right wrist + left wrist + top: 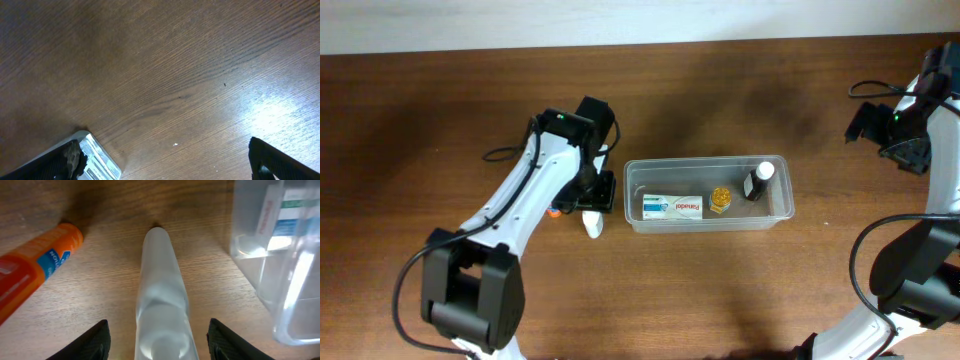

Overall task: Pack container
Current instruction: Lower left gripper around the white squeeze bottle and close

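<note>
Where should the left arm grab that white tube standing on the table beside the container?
Take the white tube across its rounded body, straight down from above. It stands upright between the open fingers of the left gripper, with room on both sides.

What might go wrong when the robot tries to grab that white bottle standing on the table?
1. The white bottle is round and stands upright inside the open left gripper, so it may tip or slip out on closing.
2. The orange tube is close beside it, so the gripper could bump it away.
3. The container is close on the other side, so the gripper might knock its wall.
</note>
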`<state>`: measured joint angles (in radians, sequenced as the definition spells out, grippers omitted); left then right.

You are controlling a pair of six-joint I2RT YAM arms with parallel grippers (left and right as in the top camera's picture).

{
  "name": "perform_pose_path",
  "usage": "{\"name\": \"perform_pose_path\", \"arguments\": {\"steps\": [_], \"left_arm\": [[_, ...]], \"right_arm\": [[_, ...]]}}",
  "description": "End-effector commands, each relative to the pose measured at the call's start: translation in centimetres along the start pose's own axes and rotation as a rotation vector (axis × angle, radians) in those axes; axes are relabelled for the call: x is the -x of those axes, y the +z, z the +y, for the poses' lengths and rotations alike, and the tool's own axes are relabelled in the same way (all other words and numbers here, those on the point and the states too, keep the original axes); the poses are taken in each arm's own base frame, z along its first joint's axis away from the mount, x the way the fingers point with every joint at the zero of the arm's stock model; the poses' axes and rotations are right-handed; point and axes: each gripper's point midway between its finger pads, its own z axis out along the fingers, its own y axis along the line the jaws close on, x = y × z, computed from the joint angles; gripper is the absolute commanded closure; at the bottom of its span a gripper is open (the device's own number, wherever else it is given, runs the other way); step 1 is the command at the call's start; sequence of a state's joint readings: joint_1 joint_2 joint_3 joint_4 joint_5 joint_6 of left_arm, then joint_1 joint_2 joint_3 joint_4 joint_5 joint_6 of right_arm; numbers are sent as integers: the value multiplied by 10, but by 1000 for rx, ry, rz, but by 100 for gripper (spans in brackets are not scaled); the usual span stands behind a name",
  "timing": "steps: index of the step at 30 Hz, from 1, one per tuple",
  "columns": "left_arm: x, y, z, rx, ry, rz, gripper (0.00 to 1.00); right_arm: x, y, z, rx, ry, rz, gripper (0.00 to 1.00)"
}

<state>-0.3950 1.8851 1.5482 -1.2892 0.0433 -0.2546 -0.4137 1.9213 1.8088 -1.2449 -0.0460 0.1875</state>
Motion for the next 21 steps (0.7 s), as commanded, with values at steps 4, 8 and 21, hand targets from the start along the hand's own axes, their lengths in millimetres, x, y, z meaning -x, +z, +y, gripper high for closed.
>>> {"name": "perform_pose_path", "arguments": {"steps": [4, 8, 21], "left_arm": [[-1, 4, 5, 16, 7, 10, 47], [1, 4, 4, 15, 8, 5, 56], [7, -2, 3, 10, 19, -19, 73]], "right_arm": [[0, 2, 0, -2, 12, 4, 2], [0, 2, 0, -2, 12, 3, 1], [0, 2, 0, -2, 12, 4, 2]]}}
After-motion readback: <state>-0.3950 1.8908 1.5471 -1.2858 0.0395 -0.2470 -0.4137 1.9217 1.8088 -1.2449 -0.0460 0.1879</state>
